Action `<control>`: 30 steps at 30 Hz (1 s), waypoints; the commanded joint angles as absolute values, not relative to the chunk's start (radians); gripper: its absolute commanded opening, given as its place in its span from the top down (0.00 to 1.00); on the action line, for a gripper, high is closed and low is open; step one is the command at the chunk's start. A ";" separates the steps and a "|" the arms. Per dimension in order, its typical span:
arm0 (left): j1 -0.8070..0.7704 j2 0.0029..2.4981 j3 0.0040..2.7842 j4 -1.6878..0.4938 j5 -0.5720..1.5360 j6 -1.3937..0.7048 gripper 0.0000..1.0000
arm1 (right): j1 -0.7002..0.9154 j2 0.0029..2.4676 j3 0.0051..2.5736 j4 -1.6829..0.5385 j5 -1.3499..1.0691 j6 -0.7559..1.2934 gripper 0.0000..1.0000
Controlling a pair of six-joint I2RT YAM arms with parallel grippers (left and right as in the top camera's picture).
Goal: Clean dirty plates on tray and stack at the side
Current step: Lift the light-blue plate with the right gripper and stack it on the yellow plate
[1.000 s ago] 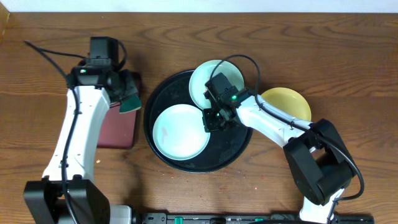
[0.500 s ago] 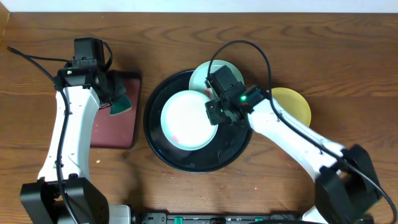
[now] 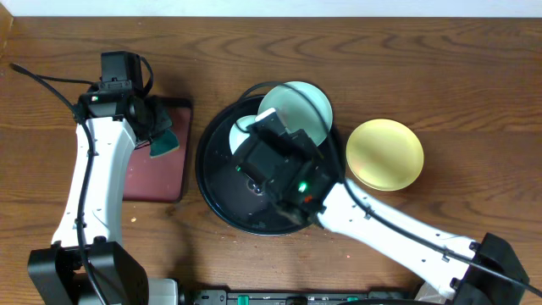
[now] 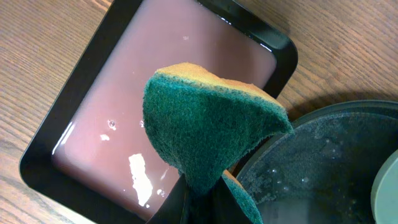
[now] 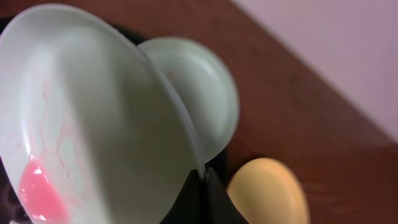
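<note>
My right gripper (image 5: 202, 182) is shut on the rim of a pale aqua plate (image 5: 93, 118) and holds it tilted up above the black tray (image 3: 222, 199). The plate has a red smear (image 5: 34, 186) low on its face. In the overhead view my right wrist hides most of it; only a sliver of the plate (image 3: 240, 127) shows. A second aqua plate (image 3: 298, 108) leans on the tray's far rim. The yellow plate (image 3: 384, 154) lies on the table to the tray's right. My left gripper (image 4: 200, 202) is shut on a green and yellow sponge (image 4: 208, 127) over the maroon tray.
The maroon rectangular tray (image 3: 157, 178) lies left of the black tray and holds a film of liquid (image 4: 155, 74). The black tray's wet floor (image 4: 323, 168) shows beside the sponge. A cable loops above the right arm near the far aqua plate.
My right gripper has lifted the smeared aqua plate off the black tray's floor and tipped it upright, with the arm swinging over the tray. The left arm shifted slightly left, then held still.
</note>
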State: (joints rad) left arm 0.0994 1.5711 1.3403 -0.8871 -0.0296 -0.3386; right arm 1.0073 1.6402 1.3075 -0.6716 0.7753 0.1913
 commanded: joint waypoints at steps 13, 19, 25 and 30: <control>0.102 1.573 1.346 -0.905 -0.035 -0.322 0.93 | 1.185 1.619 1.326 -0.421 1.340 -0.062 0.99; 0.102 1.573 1.346 -0.905 -0.035 -0.322 0.93 | 1.185 1.617 1.326 -0.400 1.342 -0.069 0.99; 0.102 1.573 1.346 -0.906 -0.035 -0.322 0.93 | 1.182 1.617 1.326 -0.463 1.235 -0.025 0.99; 0.102 1.573 1.346 -0.905 -0.035 -0.322 0.92 | 1.131 1.617 1.326 -0.644 0.908 0.200 0.99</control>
